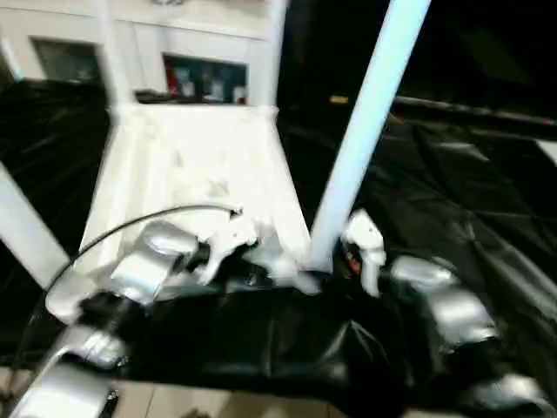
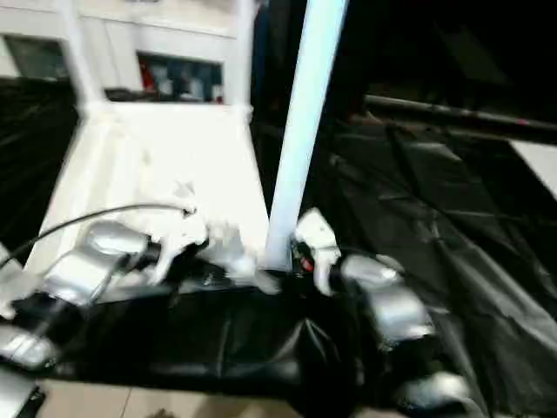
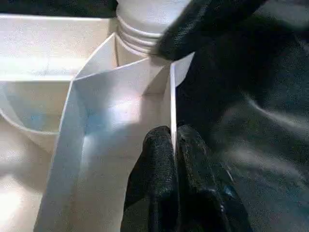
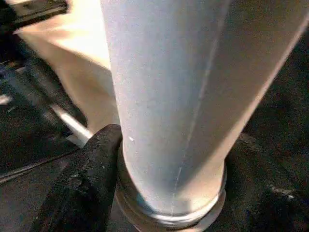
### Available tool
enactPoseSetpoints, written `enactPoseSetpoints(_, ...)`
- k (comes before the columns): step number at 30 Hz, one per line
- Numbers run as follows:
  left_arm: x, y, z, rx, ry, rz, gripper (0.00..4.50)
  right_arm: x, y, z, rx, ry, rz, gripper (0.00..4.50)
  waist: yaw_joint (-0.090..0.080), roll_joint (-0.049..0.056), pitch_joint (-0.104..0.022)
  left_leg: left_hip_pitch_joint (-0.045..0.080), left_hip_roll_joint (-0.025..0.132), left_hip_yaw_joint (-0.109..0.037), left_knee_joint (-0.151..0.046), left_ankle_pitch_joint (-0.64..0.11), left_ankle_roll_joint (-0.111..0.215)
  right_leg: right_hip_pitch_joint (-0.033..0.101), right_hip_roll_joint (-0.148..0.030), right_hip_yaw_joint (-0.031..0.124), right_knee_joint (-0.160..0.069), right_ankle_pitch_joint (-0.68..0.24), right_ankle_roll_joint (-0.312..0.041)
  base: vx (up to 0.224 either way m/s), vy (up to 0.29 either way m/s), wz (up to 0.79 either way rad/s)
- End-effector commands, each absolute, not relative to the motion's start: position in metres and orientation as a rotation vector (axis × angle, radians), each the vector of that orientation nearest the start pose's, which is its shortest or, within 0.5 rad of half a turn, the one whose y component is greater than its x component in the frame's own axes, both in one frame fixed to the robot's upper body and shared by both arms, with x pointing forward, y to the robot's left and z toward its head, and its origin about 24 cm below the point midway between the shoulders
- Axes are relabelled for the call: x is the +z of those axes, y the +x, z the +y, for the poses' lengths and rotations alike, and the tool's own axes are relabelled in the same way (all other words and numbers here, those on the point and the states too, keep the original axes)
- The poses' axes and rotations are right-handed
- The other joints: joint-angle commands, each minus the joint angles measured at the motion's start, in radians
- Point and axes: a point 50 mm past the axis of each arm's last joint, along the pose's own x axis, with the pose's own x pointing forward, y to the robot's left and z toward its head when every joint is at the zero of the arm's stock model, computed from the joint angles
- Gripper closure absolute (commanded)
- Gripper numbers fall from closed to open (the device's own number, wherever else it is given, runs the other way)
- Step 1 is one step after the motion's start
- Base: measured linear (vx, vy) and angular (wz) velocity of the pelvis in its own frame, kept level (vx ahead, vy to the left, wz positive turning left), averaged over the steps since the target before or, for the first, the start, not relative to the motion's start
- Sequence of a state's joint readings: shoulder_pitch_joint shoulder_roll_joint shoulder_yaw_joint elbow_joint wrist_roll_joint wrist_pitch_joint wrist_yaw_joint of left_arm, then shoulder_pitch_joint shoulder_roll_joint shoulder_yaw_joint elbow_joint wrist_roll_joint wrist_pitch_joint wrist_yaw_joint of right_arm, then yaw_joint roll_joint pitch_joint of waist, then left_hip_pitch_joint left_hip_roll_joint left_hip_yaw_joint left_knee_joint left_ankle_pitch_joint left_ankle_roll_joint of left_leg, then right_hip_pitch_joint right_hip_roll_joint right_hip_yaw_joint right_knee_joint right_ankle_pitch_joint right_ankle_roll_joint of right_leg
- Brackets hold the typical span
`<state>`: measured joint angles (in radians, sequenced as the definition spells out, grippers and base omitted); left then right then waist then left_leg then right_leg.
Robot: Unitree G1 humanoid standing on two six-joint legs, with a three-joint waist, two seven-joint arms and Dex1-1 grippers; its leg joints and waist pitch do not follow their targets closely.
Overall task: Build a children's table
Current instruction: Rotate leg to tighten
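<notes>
Your head view showed the tabletop [image 1: 187,165] lying underside up on the black-draped table [image 1: 470,218], legs rising from its corners; your wrist views added the grips: the right gripper [image 4: 169,193] clasped the near-right leg [image 4: 169,96] (at its base), the left gripper [image 3: 174,159] pinched a thin rib [image 3: 172,106] beside that socket.

White tabletop [image 1: 187,165], ribbed underside plain white, no pattern. Leg [image 1: 365,122] by the right gripper [image 4: 169,193] pale bluish-white, grey ring at its foot. Both grippers' fingers [image 3: 159,159] matte black, forearms [image 1: 144,266] shiny silver. Table drape [image 1: 452,209] under the grippers glossy black, creased. Cable [image 1: 130,226] over left forearm black.
</notes>
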<state>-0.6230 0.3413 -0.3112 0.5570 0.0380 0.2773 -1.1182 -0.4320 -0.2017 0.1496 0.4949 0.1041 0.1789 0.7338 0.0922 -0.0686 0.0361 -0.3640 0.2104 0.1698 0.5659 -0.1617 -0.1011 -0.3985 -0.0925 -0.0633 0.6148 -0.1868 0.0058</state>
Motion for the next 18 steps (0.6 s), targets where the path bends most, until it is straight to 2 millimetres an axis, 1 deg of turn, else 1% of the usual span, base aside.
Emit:
enactPoseSetpoints(1,0.054,0.333,0.105,-1.141,0.332,0.496,4.5,0.012,0.314,-0.108,0.715,-0.033,0.396,1.83,0.001,0.004,-0.049,0.012,0.015,0.004,-0.065,-0.282,-0.013,0.035,-0.047,0.038,-0.085,-0.316,-0.155,0.0,0.0,0.0)
enactPoseSetpoints(2,0.052,0.34,0.089,-1.04,0.306,0.498,4.5,0.012,0.325,-0.098,0.547,0.021,0.404,1.84,-0.005,0.005,-0.047,0.011,0.013,0.004,-0.067,-0.288,-0.023,0.031,-0.045,0.039,-0.086,-0.33,-0.155,0.0,0.0,0.0)
enactPoseSetpoints(3,0.051,0.342,0.081,-1.01,0.3,0.502,4.5,0.013,0.329,-0.092,0.484,0.037,0.408,1.84,-0.008,0.003,-0.047,0.012,0.01,-0.002,-0.068,-0.318,-0.042,0.032,-0.05,0.034,-0.091,-0.412,-0.139,0.0,0.0,0.0)
enactPoseSetpoints(4,0.05,0.343,0.08,-1.005,0.3,0.503,4.5,0.013,0.33,-0.091,0.471,0.04,0.409,1.84,-0.009,0.005,-0.049,0.011,0.009,-0.003,-0.068,-0.319,-0.048,0.035,-0.05,0.033,-0.092,-0.436,-0.127,0.0,0.0,0.0)
enactPoseSetpoints(5,0.05,0.343,0.077,-1.001,0.301,0.505,4.5,0.013,0.331,-0.088,0.455,0.043,0.411,1.84,-0.007,0.007,-0.05,0.012,0.013,-0.004,-0.068,-0.314,-0.044,0.032,-0.051,0.034,-0.095,-0.418,-0.118,0.0,0.0,0.0)
enactPoseSetpoints(6,0.048,0.343,0.066,-0.98,0.315,0.507,4.5,0.017,0.336,-0.077,0.425,-0.01,0.394,1.84,-0.008,0.006,-0.049,0.01,0.011,-0.001,-0.067,-0.31,-0.033,0.03,-0.047,0.035,-0.097,-0.384,-0.118,0.0,0.0,0.0)
enactPoseSetpoints(7,0.048,0.343,0.062,-0.976,0.321,0.507,4.5,0.018,0.337,-0.073,0.422,-0.023,0.387,1.84,-0.009,0.008,-0.049,0.01,0.011,-0.001,-0.068,-0.31,-0.033,0.029,-0.046,0.036,-0.096,-0.376,-0.117,0.0,0.0,0.0)
enactPoseSetpoints(8,0.047,0.343,0.057,-0.97,0.33,0.505,4.5,0.02,0.338,-0.067,0.425,-0.039,0.375,1.84,-0.009,0.005,-0.051,0.009,0.009,0.0,-0.067,-0.308,-0.027,0.031,-0.044,0.035,-0.095,-0.367,-0.116,0.0,0.0,0.0)
enactPoseSetpoints(9,0.047,0.343,0.052,-0.967,0.335,0.501,4.5,0.023,0.339,-0.06,0.442,-0.054,0.359,1.84,-0.006,0.005,-0.053,0.008,0.009,0.002,-0.065,-0.295,-0.02,0.033,-0.045,0.036,-0.094,-0.346,-0.114,0.0,0.0,0.0)
enactPoseSetpoints(10,0.047,0.342,0.047,-0.978,0.333,0.493,4.5,0.024,0.338,-0.054,0.47,-0.072,0.342,1.84,-0.004,0.003,-0.052,0.007,0.009,0.003,-0.065,-0.279,-0.011,0.034,-0.043,0.036,-0.093,-0.32,-0.114,0.0,0.0,0.0)
enactPoseSetpoints(11,0.047,0.342,0.046,-0.981,0.331,0.49,4.5,0.025,0.338,-0.053,0.477,-0.075,0.338,1.84,-0.004,0.003,-0.052,0.007,0.009,0.003,-0.065,-0.279,-0.011,0.034,-0.043,0.036,-0.093,-0.32,-0.114,0.0,0.0,0.0)
enactPoseSetpoints(12,0.047,0.342,0.046,-0.99,0.324,0.484,4.5,0.026,0.337,-0.052,0.493,-0.056,0.329,1.84,-0.003,0.0,-0.054,0.004,0.009,0.004,-0.065,-0.256,0.0,0.038,-0.042,0.036,-0.088,-0.282,-0.122,0.0,0.0,0.0)
enactPoseSetpoints(13,0.048,0.342,0.046,-1.001,0.326,0.478,4.5,0.026,0.337,-0.053,0.493,-0.024,0.325,1.84,-0.003,0.001,-0.053,0.003,0.01,0.003,-0.065,-0.251,0.002,0.039,-0.042,0.035,-0.086,-0.274,-0.125,0.0,0.0,0.0)
enactPoseSetpoints(14,0.048,0.342,0.047,-1.003,0.325,0.477,4.5,0.026,0.337,-0.055,0.488,0.0,0.317,1.49,-0.004,0.001,-0.053,0.004,0.01,0.004,-0.065,-0.255,0.006,0.037,-0.042,0.035,-0.088,-0.274,-0.126,0.0,0.0,0.0)
enactPoseSetpoints(15,0.047,0.343,0.048,-1.002,0.326,0.477,4.5,0.027,0.338,-0.056,0.485,0.01,0.313,1.28,-0.003,0.002,-0.053,0.006,0.01,0.005,-0.064,-0.257,0.008,0.036,-0.043,0.036,-0.087,-0.273,-0.131,0.0,0.0,0.0)
enactPoseSetpoints(16,0.048,0.342,0.05,-1.023,0.328,0.468,4.5,0.028,0.338,-0.06,0.497,0.027,0.303,1.28,-0.003,0.002,-0.053,0.005,0.011,0.005,-0.065,-0.258,0.01,0.037,-0.043,0.036,-0.088,-0.273,-0.132,0.0,0.0,0.0)
enactPoseSetpoints(17,0.048,0.341,0.052,-1.034,0.323,0.469,4.5,0.029,0.338,-0.062,0.507,0.031,0.294,1.11,-0.003,0.001,-0.052,0.005,0.01,0.005,-0.065,-0.26,0.012,0.037,-0.043,0.036,-0.09,-0.278,-0.132,0.0,0.0,0.0)
enactPoseSetpoints(18,0.047,0.34,0.054,-1.049,0.321,0.469,4.5,0.03,0.338,-0.066,0.525,0.027,0.283,1.04,-0.003,0.003,-0.052,0.003,0.011,0.004,-0.066,-0.264,0.013,0.038,-0.044,0.035,-0.089,-0.281,-0.133,0.0,0.0,0.0)
